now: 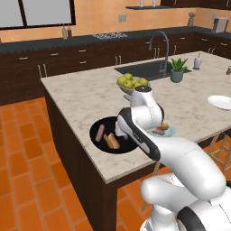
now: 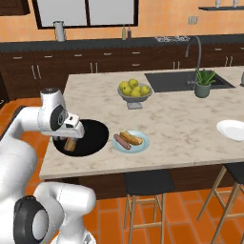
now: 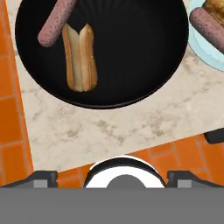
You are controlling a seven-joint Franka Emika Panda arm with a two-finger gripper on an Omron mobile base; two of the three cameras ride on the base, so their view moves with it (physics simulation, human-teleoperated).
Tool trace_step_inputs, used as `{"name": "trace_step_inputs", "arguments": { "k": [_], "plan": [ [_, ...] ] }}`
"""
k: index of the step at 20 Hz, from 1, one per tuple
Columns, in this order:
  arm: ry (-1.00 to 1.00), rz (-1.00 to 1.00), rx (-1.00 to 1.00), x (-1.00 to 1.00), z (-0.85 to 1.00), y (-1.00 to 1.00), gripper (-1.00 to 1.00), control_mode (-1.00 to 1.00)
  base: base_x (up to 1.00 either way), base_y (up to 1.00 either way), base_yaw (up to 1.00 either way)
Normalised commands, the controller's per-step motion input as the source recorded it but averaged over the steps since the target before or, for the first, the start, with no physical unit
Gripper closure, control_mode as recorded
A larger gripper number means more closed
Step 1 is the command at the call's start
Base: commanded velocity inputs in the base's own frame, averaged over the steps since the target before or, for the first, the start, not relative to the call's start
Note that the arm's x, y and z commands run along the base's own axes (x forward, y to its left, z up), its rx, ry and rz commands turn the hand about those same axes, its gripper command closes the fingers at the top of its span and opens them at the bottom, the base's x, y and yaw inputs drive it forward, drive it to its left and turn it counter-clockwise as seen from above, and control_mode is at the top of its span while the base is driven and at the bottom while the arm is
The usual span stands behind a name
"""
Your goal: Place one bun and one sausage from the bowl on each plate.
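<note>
The arm (image 1: 140, 122) hides part of the blue plate (image 1: 170, 131).

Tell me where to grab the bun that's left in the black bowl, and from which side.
Grip the bun at mid-length, coming from straight above, jaws across its narrow width. It lies flat in the black bowl; the sausage touches only its far end, so the middle looks free.

On the marble-topped bench (image 2: 181, 121), the wide black bowl (image 2: 93, 138) holds 1 golden-tan bun (image 3: 79, 57) and 1 pinkish sausage (image 3: 56, 22) side by side. Just right of it, the pale blue plate (image 2: 138, 145) carries another pair; the white plate (image 2: 232, 129) lies far right.
</note>
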Motion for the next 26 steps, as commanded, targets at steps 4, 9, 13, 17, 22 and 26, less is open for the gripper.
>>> {"name": "trace_step_inputs", "arguments": {
  "k": [4,9,13,17,22,26],
  "plan": [
    [-0.01,-0.01,0.01,0.57,-0.28,0.84,-1.00,-1.00,0.00,0.00,0.00],
    [0.01,0.04,-0.03,0.97,-0.37,0.25,-1.00,-1.00,0.00,0.00,0.00],
    [0.04,0.13,-0.02,0.53,-0.36,-0.10,-1.00,-1.00,0.00,0.00,0.00],
    [0.16,0.00,-0.03,0.14,-0.33,0.13,-1.00,-1.00,0.00,0.00,0.00],
    [0.05,0.00,0.00,0.31,-0.31,0.10,-1.00,-1.00,0.00,0.00,0.00],
    [0.00,0.00,0.00,0.31,-0.19,0.00,-1.00,-1.00,0.00,0.00,0.00]
  ]
}}
